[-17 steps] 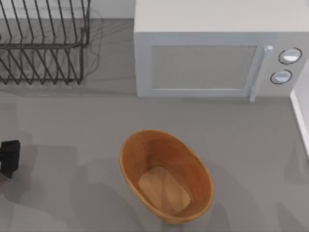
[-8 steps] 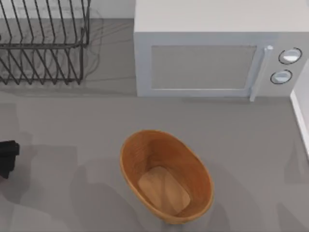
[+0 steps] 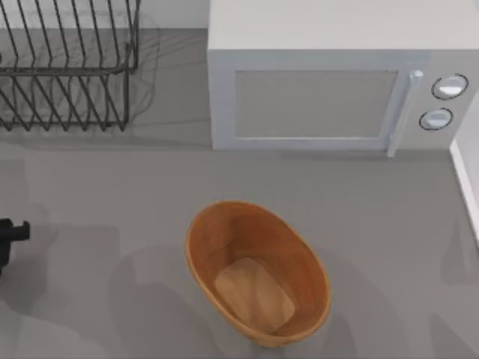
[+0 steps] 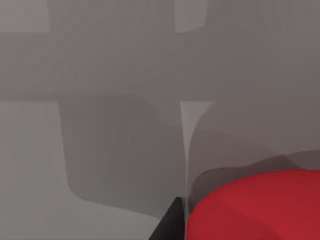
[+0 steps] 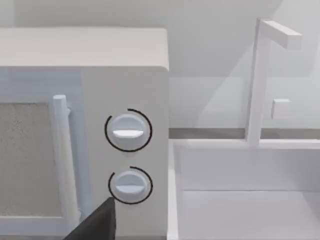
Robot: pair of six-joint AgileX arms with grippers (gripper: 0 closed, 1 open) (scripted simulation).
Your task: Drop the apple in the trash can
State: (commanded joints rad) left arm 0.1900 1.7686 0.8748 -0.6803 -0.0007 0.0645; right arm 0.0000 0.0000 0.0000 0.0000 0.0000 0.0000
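The trash can (image 3: 258,273), an oval orange-brown ribbed bin with a paler flat bottom, stands low in the middle of the table with nothing in it. My left gripper (image 3: 10,236) is a black shape at the far left edge, well left of the bin. In the left wrist view the red apple (image 4: 257,207) looms very close over the grey table, with a dark part of the left gripper (image 4: 170,226) right beside it. Whether the apple is held is hidden. A dark tip of my right gripper (image 5: 95,224) shows in the right wrist view, facing the microwave's knobs.
A white microwave (image 3: 337,82) stands at the back right, door closed, two knobs (image 5: 128,130) on its right. A black wire rack (image 3: 67,67) sits at the back left. A white basin with a tall tap (image 5: 260,80) borders the table's right side.
My left gripper has slid further left in the top view, so less of it shows at the edge. The bin has stayed put.
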